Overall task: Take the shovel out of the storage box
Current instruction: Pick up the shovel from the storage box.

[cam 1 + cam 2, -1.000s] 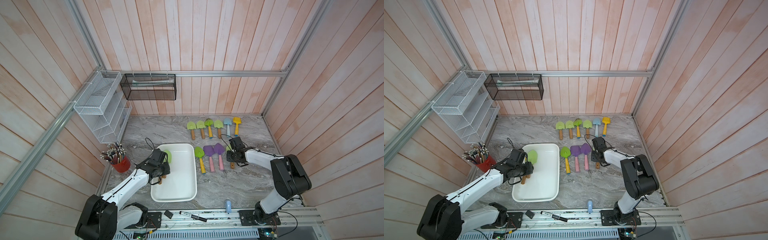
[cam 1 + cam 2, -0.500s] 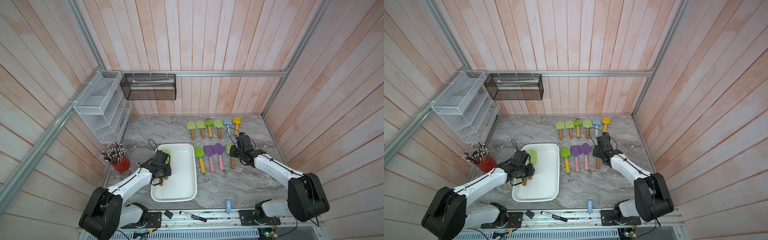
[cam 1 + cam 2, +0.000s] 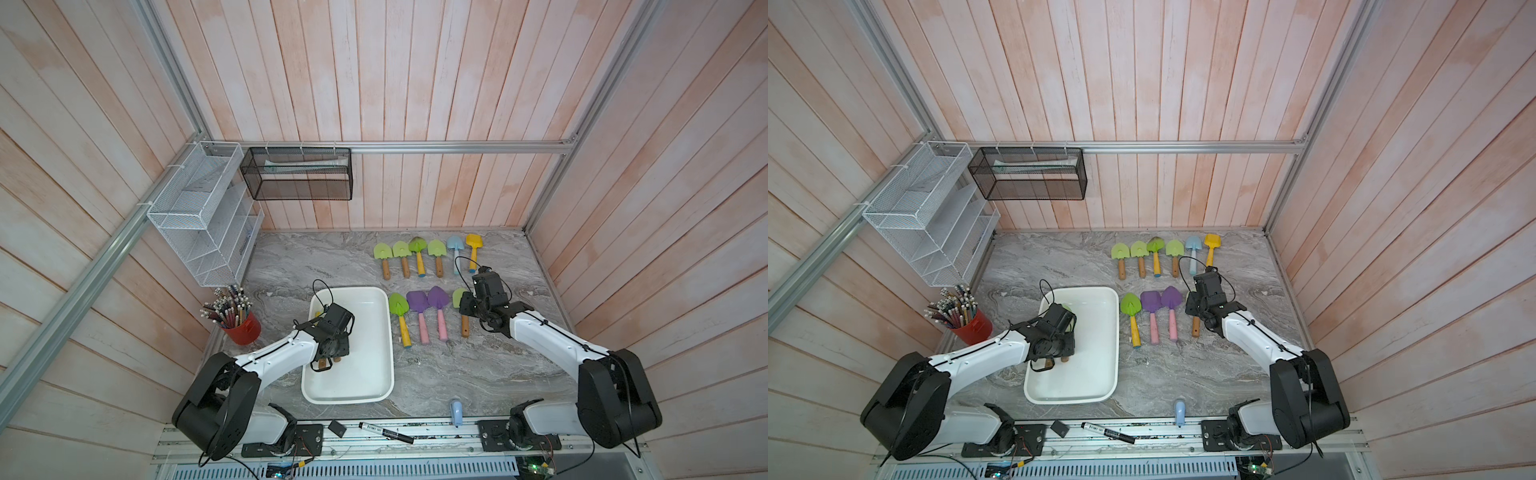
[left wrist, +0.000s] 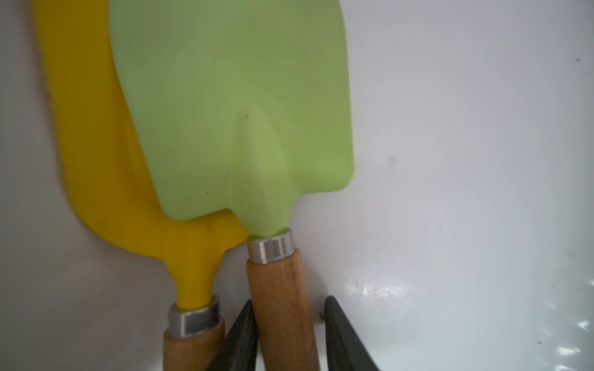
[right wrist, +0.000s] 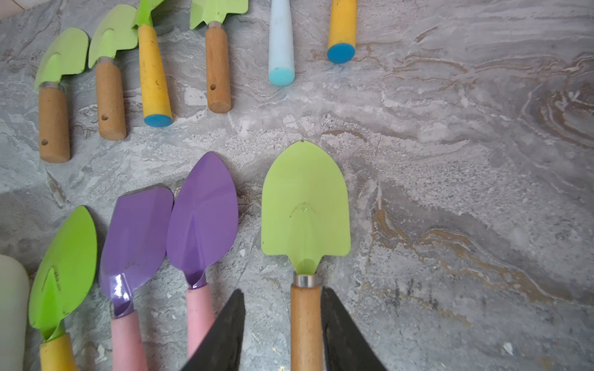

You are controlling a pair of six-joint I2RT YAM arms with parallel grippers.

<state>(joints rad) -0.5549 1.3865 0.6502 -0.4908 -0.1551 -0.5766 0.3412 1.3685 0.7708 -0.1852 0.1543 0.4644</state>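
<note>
Left jaws astride green shovel [image 4: 231, 112] handle

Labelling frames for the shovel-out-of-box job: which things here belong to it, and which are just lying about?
Job: white box; light green shovel and yellow shovel in it; left gripper astride the green one's handle; right gripper; shovel rows on the table.
Lying about: red pencil cup; white wire rack; black mesh basket; marker pen; small blue thing at the front edge.
</note>
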